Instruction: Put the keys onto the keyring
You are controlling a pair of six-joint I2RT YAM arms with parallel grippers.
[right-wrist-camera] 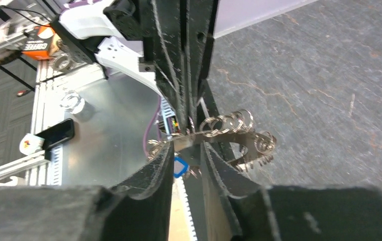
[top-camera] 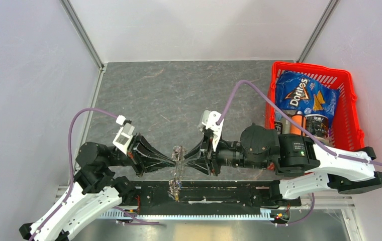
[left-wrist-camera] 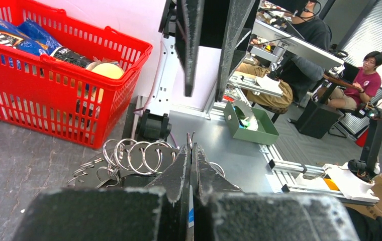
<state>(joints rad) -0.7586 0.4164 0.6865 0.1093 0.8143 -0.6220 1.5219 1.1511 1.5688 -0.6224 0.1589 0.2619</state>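
Note:
The keyring [top-camera: 179,151] hangs above the table's near edge, between my two grippers, which meet tip to tip. It is a flat silver metal piece, fringed with small silver rings [right-wrist-camera: 249,143]. My right gripper [right-wrist-camera: 188,146] is slightly open at the metal piece's edge. My left gripper [left-wrist-camera: 192,146] is shut, with thin wire loops of the keyring [left-wrist-camera: 128,158] sticking out past its tips. A small blue square tag [right-wrist-camera: 180,166] hangs under the metal piece. Small pieces dangle below it [top-camera: 175,187]. No green or black key head shows.
A red basket [top-camera: 352,115] with a Doritos bag [top-camera: 302,95] and cans stands at the right back of the grey table. A black rail [top-camera: 219,193] runs along the near edge under the grippers. White walls close the left, back and right.

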